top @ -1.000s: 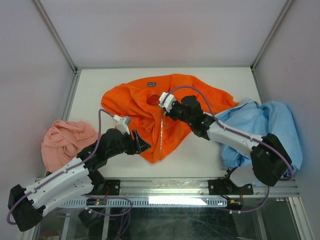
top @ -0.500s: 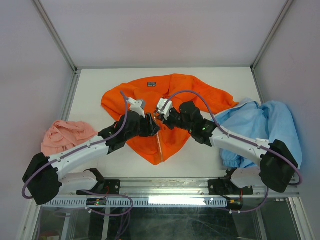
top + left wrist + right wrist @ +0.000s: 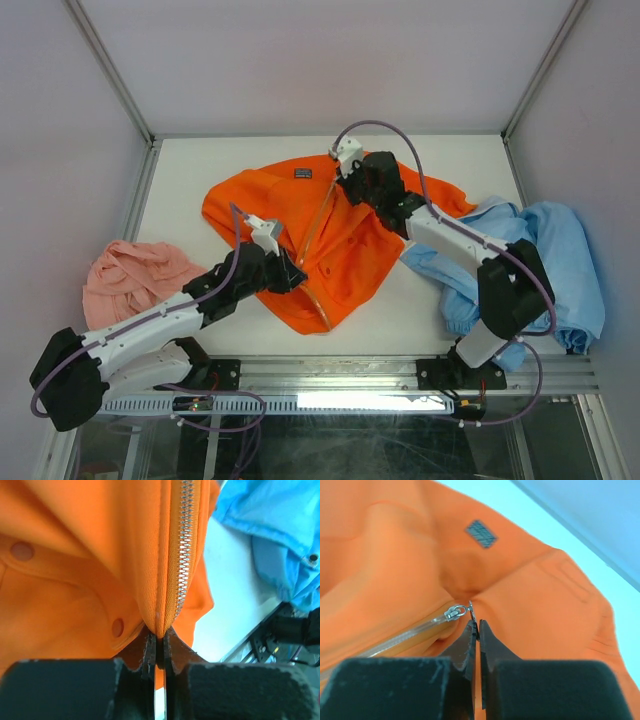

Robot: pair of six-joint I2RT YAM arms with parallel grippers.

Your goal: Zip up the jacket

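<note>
The orange jacket lies spread in the middle of the table, its dark label at the far collar. My left gripper is shut on the jacket's lower front, pinching the fabric partway along the silver zipper. My right gripper is near the collar, shut on the small metal pull tab of the zipper slider. The zipper runs as a taut line between the two grippers. In the right wrist view the label shows just beyond the slider.
A salmon-pink cloth is bunched at the left edge beside my left arm. A light blue garment is heaped at the right under my right arm and shows in the left wrist view. A metal rail runs along the near edge.
My left gripper reached onto the jacket's lower front, closed on the fabric by the zipper and drew back slightly. My right gripper moved away toward the collar with the pull tab, stretching the zipper.
</note>
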